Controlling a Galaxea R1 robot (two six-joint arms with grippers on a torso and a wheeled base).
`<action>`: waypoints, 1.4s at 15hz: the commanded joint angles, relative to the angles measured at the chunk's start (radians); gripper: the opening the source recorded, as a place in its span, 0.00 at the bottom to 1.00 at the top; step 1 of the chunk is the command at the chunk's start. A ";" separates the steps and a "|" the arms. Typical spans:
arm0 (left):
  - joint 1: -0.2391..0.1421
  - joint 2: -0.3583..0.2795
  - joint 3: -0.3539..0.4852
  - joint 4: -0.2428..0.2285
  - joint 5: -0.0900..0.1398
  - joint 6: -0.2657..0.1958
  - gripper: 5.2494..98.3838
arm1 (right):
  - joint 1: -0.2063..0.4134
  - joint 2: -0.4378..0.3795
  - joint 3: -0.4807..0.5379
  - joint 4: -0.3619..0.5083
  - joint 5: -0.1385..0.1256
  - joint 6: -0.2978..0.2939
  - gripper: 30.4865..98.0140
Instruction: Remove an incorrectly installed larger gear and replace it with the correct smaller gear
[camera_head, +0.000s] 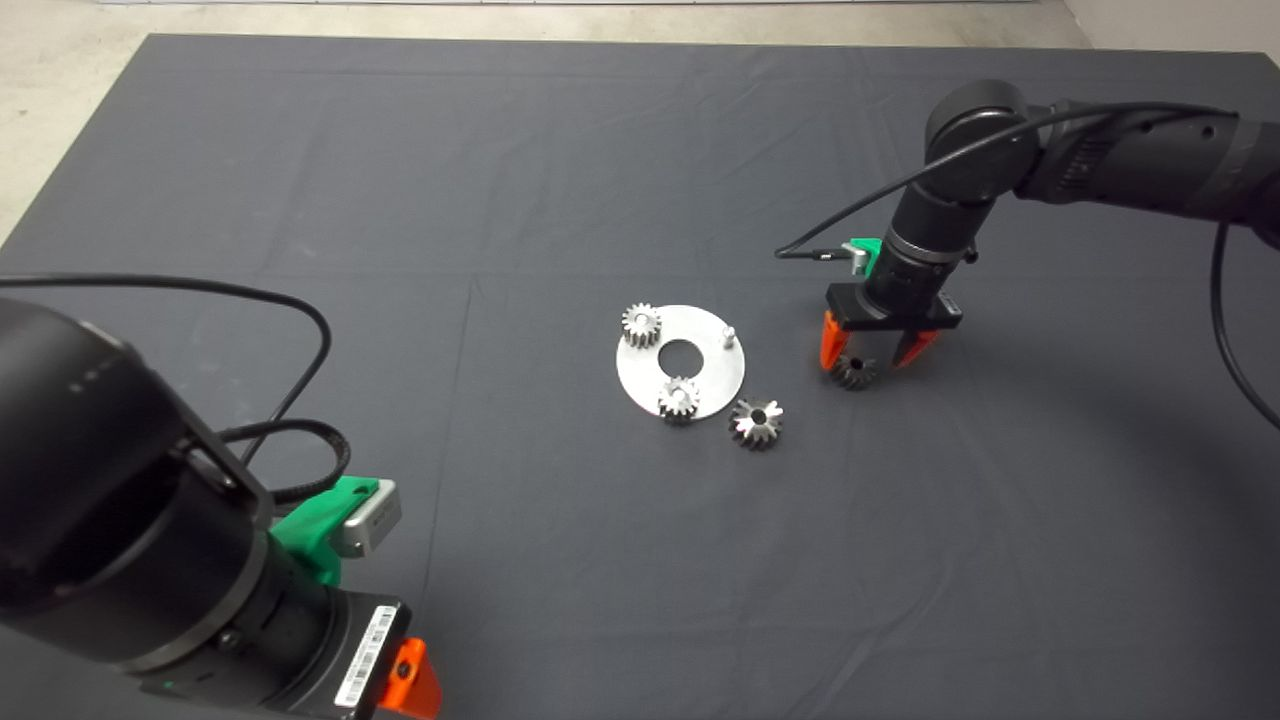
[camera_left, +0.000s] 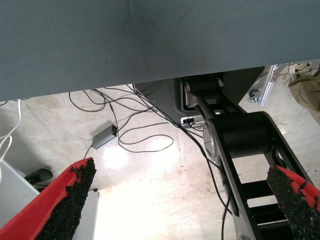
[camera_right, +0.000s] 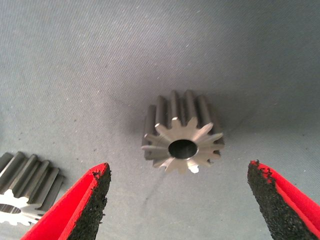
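Lying between the open right hand's fingers, the smaller gear

This looks like a robotics lab or workshop. A dark mat covers a work table on a bare concrete floor. Below the mat's edge, loose cables and a small grey power box lie on that floor (beside black machine framing).
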 joint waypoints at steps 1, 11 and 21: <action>-0.011 -0.005 0.003 0.005 0.002 0.001 0.89 | 0.019 -0.005 0.015 0.028 -0.129 -0.005 0.63; -0.011 -0.005 0.002 0.005 0.003 0.001 0.89 | -0.004 -0.007 -0.050 -0.009 -0.129 -0.035 0.63; -0.011 -0.003 0.001 0.005 0.005 0.004 0.89 | -0.003 0.025 -0.051 -0.015 -0.129 -0.043 0.63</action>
